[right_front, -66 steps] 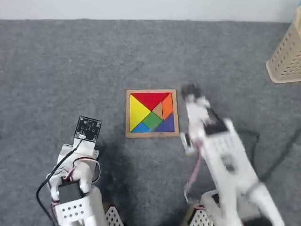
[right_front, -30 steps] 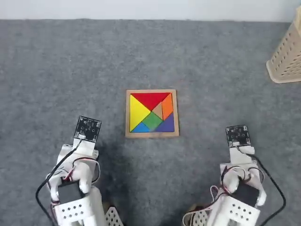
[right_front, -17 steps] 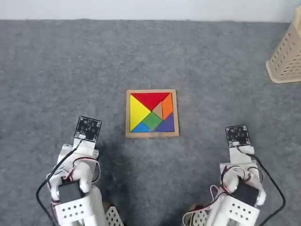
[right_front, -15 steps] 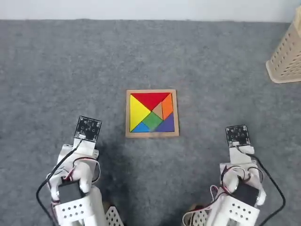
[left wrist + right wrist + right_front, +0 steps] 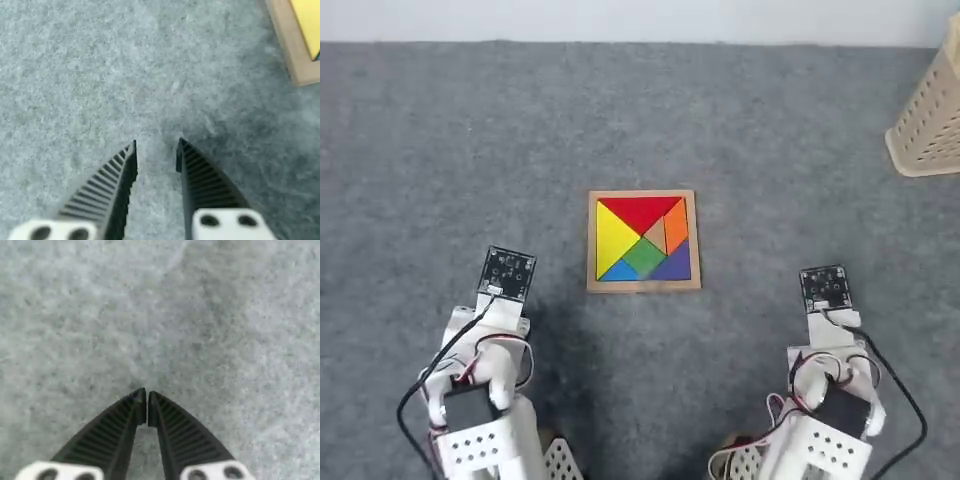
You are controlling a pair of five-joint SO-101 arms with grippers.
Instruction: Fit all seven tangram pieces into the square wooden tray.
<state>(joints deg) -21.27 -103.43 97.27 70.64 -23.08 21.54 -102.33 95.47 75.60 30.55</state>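
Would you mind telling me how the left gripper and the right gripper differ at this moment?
The left gripper is open, with a clear gap between its fingertips; the right gripper is shut, its tips almost touching. The left gripper has a corner of the tray at the upper right edge of its wrist view; the right gripper faces carpet. Both are empty and hang over the carpet, apart from the tray.

left gripper [image 5: 155, 146] hangs over the grey carpet [image 5: 100, 65], fingers a bit apart with nothing between them. Corner of the wooden tray [image 5: 289, 47] and its yellow piece [image 5: 311, 20] sit well apart from it.
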